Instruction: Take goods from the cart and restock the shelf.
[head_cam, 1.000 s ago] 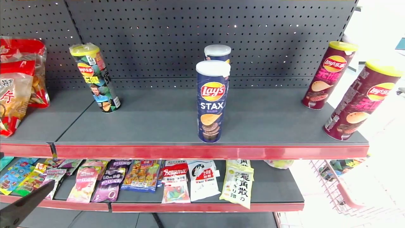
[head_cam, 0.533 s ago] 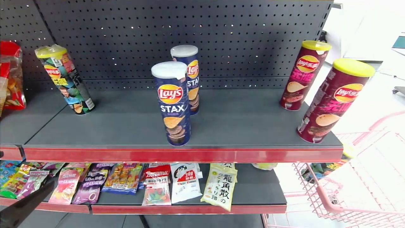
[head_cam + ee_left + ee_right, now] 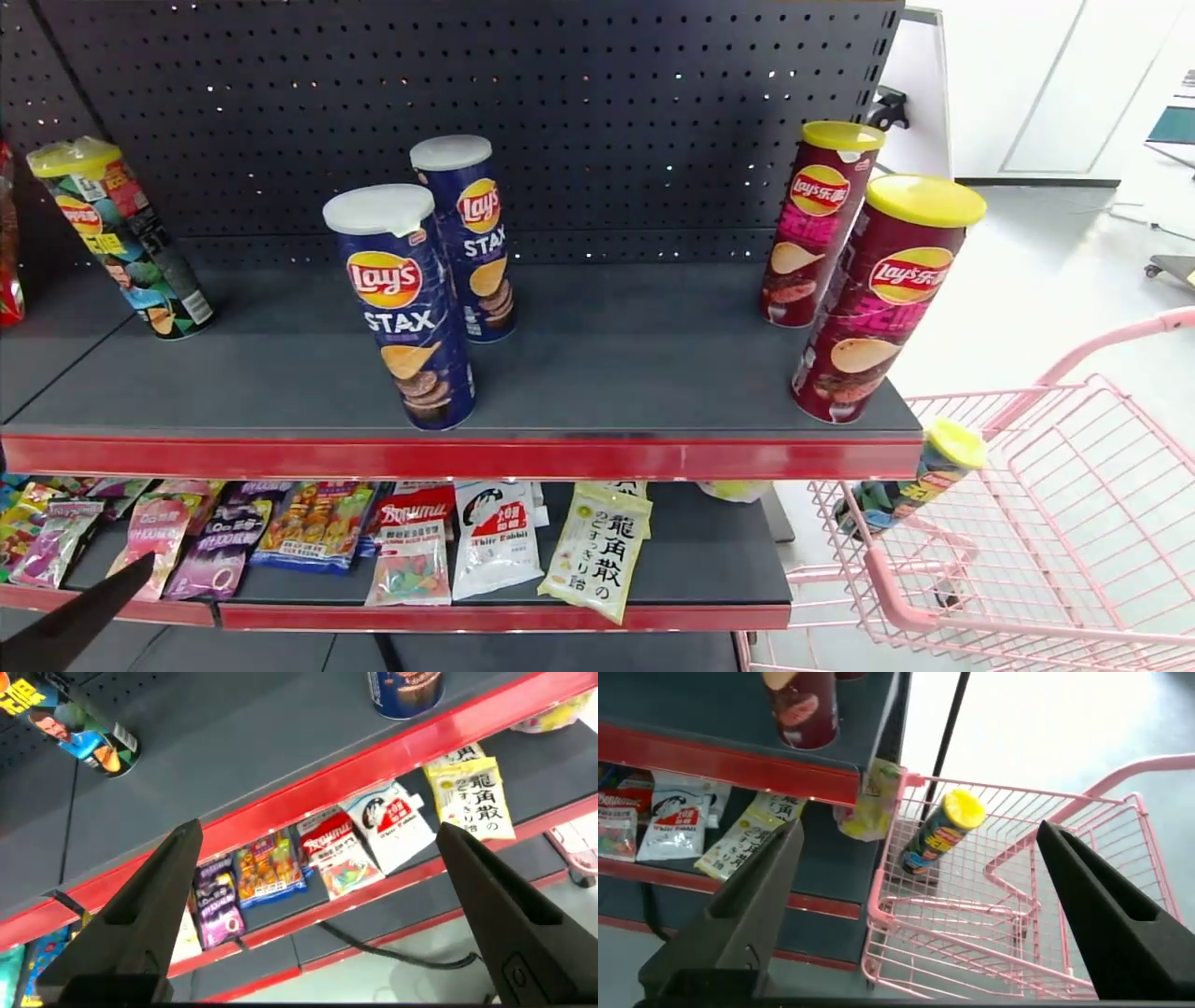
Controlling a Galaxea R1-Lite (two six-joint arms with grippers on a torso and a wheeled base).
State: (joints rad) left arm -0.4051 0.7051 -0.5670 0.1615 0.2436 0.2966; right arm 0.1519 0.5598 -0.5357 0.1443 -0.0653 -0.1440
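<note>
The upper shelf (image 3: 597, 383) holds two blue chip cans (image 3: 401, 308) (image 3: 471, 238), two maroon yellow-lidded cans (image 3: 878, 299) (image 3: 817, 224) at its right end, and a multicoloured can (image 3: 121, 238) at the left. A pink wire cart (image 3: 1027, 523) stands right of the shelf with one yellow-lidded multicoloured can (image 3: 910, 485) leaning inside it. My left gripper (image 3: 318, 905) is open and empty, low in front of the lower shelf. My right gripper (image 3: 915, 905) is open and empty, in front of the cart (image 3: 1018, 915) and its can (image 3: 938, 833).
The lower shelf (image 3: 709, 569) carries a row of flat snack and candy packets (image 3: 499, 541). A pegboard wall (image 3: 560, 112) backs the upper shelf. Bare shelf room lies between the blue and maroon cans. A red front lip (image 3: 467, 457) edges the upper shelf.
The head camera has swung to the right, so the shelf slides left in the picture and the cart with its can comes into view. No goods have moved.
</note>
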